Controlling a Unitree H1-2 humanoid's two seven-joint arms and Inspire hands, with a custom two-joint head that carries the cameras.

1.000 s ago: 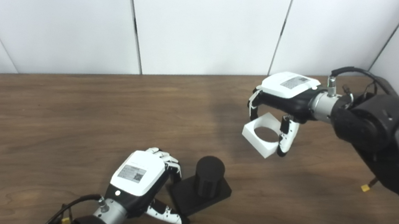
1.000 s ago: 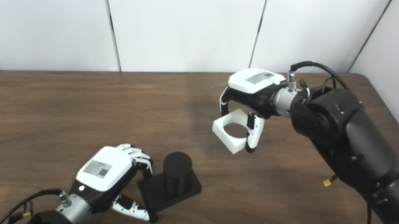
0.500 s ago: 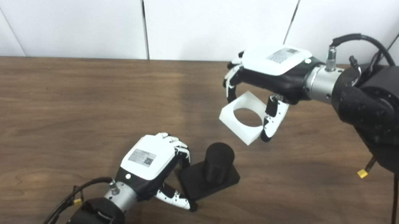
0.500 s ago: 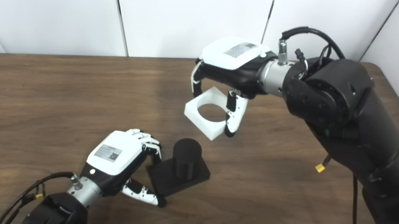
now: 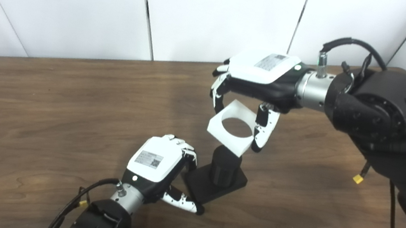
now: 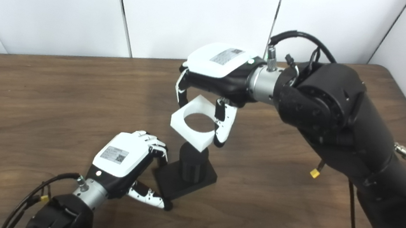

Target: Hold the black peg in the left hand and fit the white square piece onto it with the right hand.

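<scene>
The peg (image 5: 224,163) stands upright on its flat black base (image 5: 217,184), out on the wooden table (image 5: 31,107), and everything here reads off that peg. On the near-left side of it, the left hand (image 5: 158,169) is clamped on the base: fingers (image 5: 186,153) curl over the far-left edge, and the thumb (image 5: 181,204) runs along the near edge. The base lies flat on the table.

Above the peg, the right hand (image 5: 258,84) grips the white piece (image 5: 233,128), fingers down its far-left side and the thumb (image 5: 261,131) pressed against its right edge. The piece hangs in the air, tilted, its round hole (image 5: 236,127) facing up. In both views its near corner covers part of the top of the peg, so the peg's cap is partly hidden behind it. Whether the two touch cannot be made out. The hole itself shows only table through it and sits a little beyond the peg. The piece is not yet seated on the peg.

Right of the peg, the dark right forearm (image 6: 342,124) reaches across, with a black cable (image 6: 299,38) looping over its wrist.
</scene>
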